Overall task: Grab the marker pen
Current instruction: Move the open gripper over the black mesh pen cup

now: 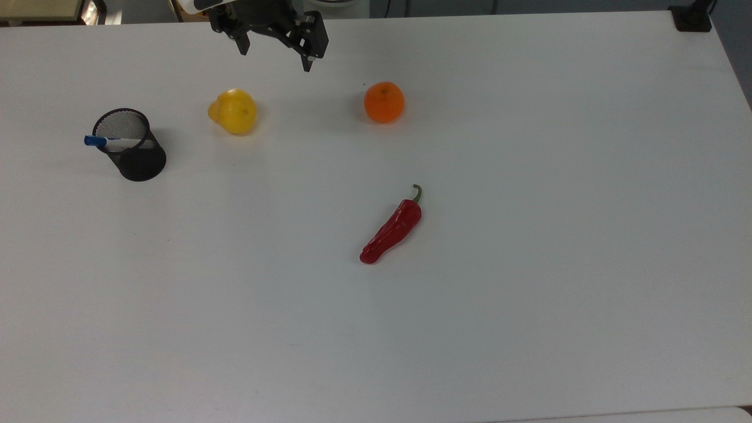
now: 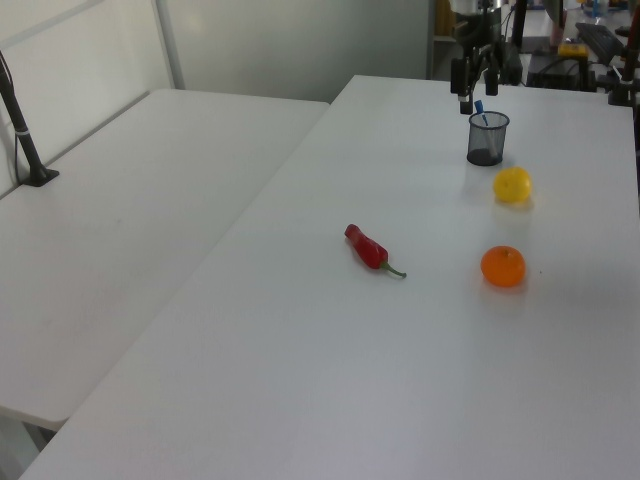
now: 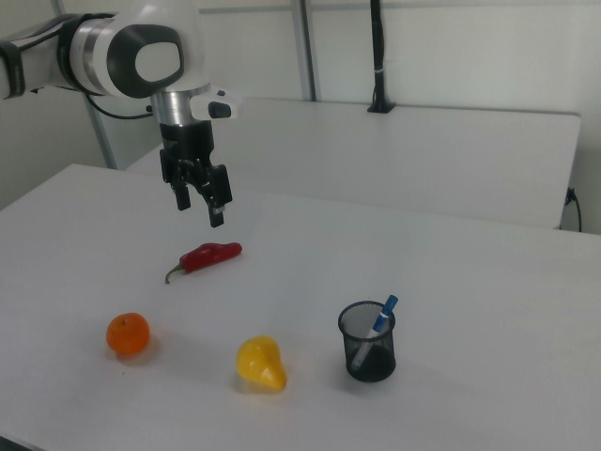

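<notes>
A wide white table (image 1: 529, 305) with a matte top is seen, evenly lit, with only soft shadows cast. A second white table (image 2: 130, 230) is set beside it, a narrow seam being left between the two. On that second table a black post (image 3: 377, 56) on a square base is mounted, also seen at the top view's upper right corner (image 1: 693, 17). Behind the tables, pale grey wall panels (image 3: 451, 56) divided by light metal frames are seen. At the left view's upper right, dark cluttered equipment (image 2: 590, 50) is placed.
</notes>
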Tool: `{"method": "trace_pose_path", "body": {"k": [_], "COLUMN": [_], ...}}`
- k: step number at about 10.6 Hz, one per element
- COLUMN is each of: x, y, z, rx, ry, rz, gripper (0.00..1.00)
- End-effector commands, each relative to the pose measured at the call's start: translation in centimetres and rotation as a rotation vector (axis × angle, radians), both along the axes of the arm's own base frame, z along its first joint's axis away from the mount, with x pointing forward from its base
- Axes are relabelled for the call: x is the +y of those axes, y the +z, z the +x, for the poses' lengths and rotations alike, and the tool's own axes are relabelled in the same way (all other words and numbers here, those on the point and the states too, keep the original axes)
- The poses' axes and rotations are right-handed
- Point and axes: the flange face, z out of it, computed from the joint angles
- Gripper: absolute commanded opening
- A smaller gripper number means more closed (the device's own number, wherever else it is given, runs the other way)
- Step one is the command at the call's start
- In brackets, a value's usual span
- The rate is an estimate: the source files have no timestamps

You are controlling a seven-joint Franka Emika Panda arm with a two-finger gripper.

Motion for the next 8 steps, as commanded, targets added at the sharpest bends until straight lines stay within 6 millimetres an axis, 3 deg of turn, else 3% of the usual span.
{"method": "trace_pose_path", "body": {"k": [1,5,8], "x": [-0.7,-3.4,-7.8], "y": [0.6,1.0,1.3], "z": [-0.8,-0.6,0.0], "rx": [0.008,-0.02,-0.092], "ry": [-0.021,-0.057,-0.125], "rz": [0.005,0.005,-0.004], "gripper": [1.0,1.0,1.0]}}
